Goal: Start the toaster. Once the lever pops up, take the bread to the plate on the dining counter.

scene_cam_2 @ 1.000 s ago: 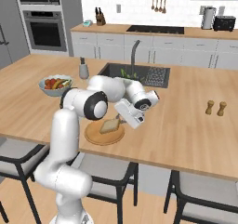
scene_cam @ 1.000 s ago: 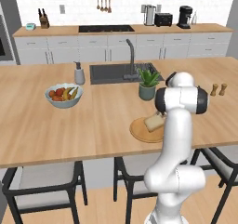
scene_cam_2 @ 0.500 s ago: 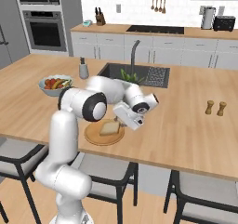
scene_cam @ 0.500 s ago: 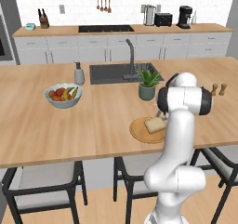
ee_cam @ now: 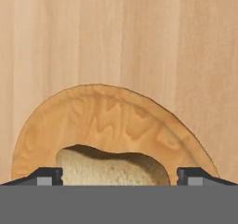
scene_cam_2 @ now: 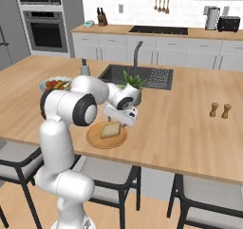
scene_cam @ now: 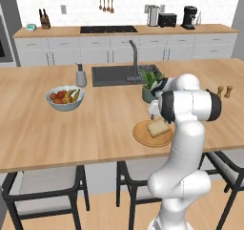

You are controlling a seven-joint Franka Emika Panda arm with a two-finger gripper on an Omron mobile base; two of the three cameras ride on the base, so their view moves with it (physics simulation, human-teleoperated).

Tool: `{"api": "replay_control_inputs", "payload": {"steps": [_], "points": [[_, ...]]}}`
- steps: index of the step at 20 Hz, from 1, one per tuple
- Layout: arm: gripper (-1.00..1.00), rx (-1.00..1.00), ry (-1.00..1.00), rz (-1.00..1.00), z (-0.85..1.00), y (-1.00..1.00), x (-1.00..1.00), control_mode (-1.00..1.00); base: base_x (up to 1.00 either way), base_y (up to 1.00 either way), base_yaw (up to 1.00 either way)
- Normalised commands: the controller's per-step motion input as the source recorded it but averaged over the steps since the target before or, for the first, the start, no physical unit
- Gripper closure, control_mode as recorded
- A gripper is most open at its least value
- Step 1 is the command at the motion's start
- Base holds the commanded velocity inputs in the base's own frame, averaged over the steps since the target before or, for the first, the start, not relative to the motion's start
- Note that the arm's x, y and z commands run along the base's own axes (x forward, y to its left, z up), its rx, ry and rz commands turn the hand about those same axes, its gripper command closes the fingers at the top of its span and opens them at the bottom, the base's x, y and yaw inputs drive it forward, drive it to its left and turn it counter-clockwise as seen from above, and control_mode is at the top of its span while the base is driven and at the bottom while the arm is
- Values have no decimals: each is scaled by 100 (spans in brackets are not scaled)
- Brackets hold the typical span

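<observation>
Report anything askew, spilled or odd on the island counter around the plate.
Nothing stands out. The pale square bread slice lies on the round tan wooden plate, inside its rim. No crumbs or spills show on the light-wood dining counter. The tool stands open, its fingertips either side of the slice.

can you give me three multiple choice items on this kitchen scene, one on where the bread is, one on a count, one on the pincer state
1. Where does the bread lie?
A. in the sink
B. on the plate
C. in the fruit bowl

2. How many small shakers stand on the dining counter?
A. two
B. four
C. none

3. How is the pincer set?
A. shut on the bread
B. shut on nothing
C. open, fingertips to either side of the bread

Answers: 1 B, the slice rests on the round wooden plate. 2 A, a pair stands side by side. 3 C, the hand view shows the tips well apart.
</observation>
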Motion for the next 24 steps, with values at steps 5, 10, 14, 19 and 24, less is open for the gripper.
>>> {"api": "replay_control_inputs", "payload": {"steps": [5,10,14,19,24], "points": [[-100,-47,1,-2,0,-9,0,-100,0,0,0],[-100,-46,0,0,0,-16,1,-100,0,0,0],[-100,-17,0,0,67,-1,-2,-100,0,0,0],[-100,31,1,1,100,-4,-36,-100,0,0,0],[-100,45,5,2,100,-15,-58,-100,0,0,0]]}}
